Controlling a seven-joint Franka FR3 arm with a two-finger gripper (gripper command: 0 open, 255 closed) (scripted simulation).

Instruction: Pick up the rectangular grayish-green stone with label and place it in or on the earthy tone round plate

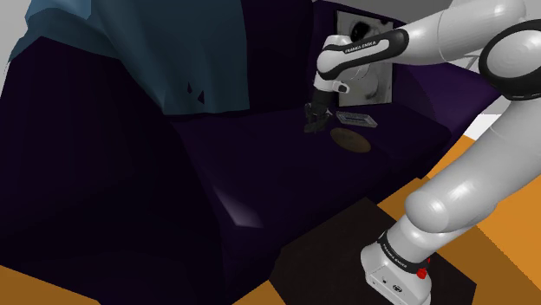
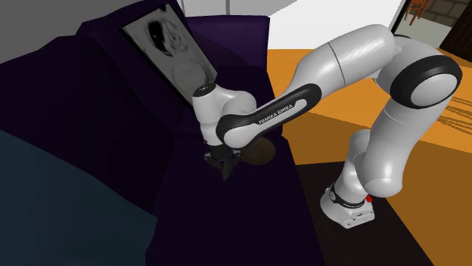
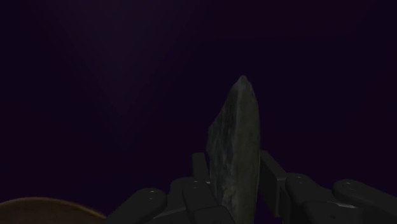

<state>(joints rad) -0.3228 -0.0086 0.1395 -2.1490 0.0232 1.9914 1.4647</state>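
The pincer (image 3: pixel 235 167) is closed snugly on the grey stone (image 3: pixel 236 137), which stands on end between its two fingers, just above the dark sofa seat (image 1: pixel 251 147). The picking up looks done. Next, I think it must carry the stone over to the brown plate (image 1: pixel 351 140) nearby and let go gently.

Rough, pitted and matt on the stone (image 3: pixel 235 153), mottled grey-green. Smooth matt black on the gripper (image 3: pixel 234 170), plastic by the look. Smooth brown with a faint sheen on the plate (image 1: pixel 350 139). Beneath the plate, matt dark purple sofa (image 1: pixel 260 165), soft-looking, with one pale glint well away from the plate. Well away from the plate, over the sofa's far end, teal blanket (image 1: pixel 147 43), creased like cloth, matt. Glossy smooth white shells on the arm (image 1: pixel 468 182) above the plate.
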